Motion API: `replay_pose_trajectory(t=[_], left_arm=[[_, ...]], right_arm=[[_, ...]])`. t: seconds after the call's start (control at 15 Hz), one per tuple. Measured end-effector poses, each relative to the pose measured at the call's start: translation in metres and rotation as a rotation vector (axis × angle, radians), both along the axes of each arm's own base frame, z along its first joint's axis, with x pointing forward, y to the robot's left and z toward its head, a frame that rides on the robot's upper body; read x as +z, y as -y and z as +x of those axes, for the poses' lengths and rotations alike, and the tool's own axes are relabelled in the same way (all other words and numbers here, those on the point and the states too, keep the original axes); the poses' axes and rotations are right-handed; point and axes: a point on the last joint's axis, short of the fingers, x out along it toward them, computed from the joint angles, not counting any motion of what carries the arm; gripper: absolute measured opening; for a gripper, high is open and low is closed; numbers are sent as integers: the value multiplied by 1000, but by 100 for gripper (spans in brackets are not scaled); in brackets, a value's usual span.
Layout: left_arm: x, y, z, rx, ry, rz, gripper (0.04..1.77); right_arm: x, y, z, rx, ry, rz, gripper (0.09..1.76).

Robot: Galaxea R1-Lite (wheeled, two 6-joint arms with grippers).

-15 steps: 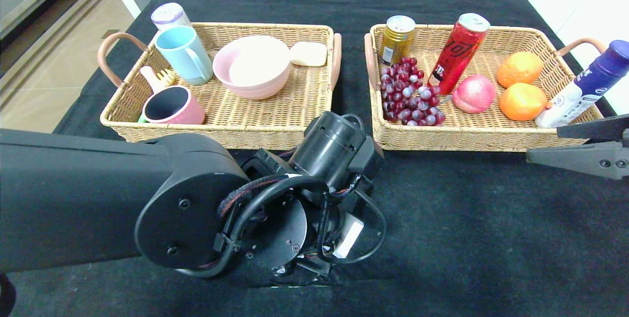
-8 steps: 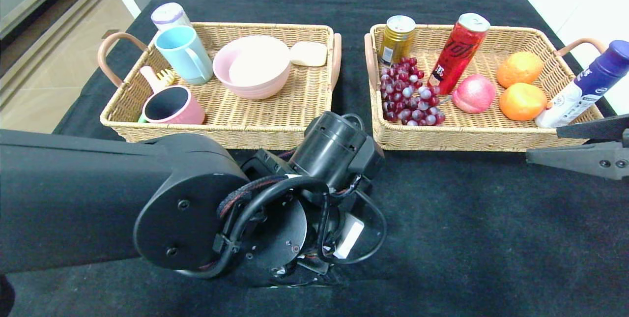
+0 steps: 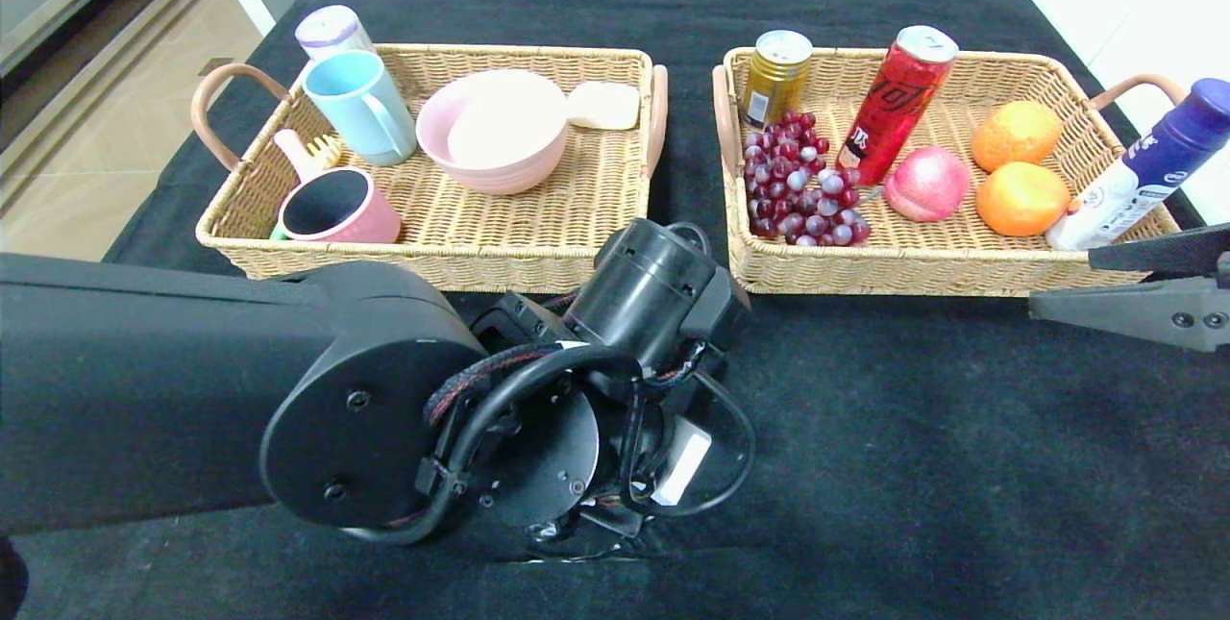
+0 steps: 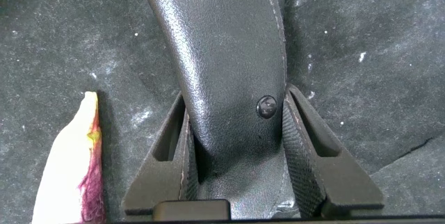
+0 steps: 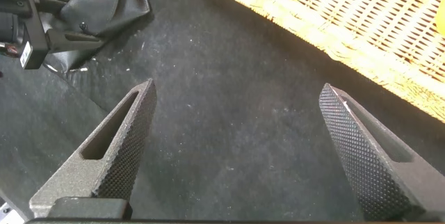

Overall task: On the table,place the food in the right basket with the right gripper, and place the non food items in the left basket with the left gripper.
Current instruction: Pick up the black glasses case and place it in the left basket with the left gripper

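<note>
Down at the near edge of the black surface (image 3: 913,466), the left end effector (image 4: 236,147) is clenched on a black leather-like item (image 4: 222,64) whose outline runs past the wrist view, so what it is stays unclear; from the head its fingers are hidden under the arm's own wrist, and a pale, purple-streaked scrap (image 4: 73,165) lies just beside them, cut off at the edge. Off at the right margin the right end effector (image 5: 236,161) hangs released over bare cloth near the right basket (image 3: 922,274), only partly seen from the head; the left basket (image 3: 461,250) stands beyond the left arm.
</note>
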Motion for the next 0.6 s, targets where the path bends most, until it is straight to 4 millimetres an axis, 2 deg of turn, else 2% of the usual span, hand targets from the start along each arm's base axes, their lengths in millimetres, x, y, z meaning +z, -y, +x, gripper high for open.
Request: replay_pose_trajectory(t=[0.6], left_arm=[[15, -3, -8, -3, 35, -24, 75]], right_arm=[[1, 0, -1, -1, 4, 4, 171]])
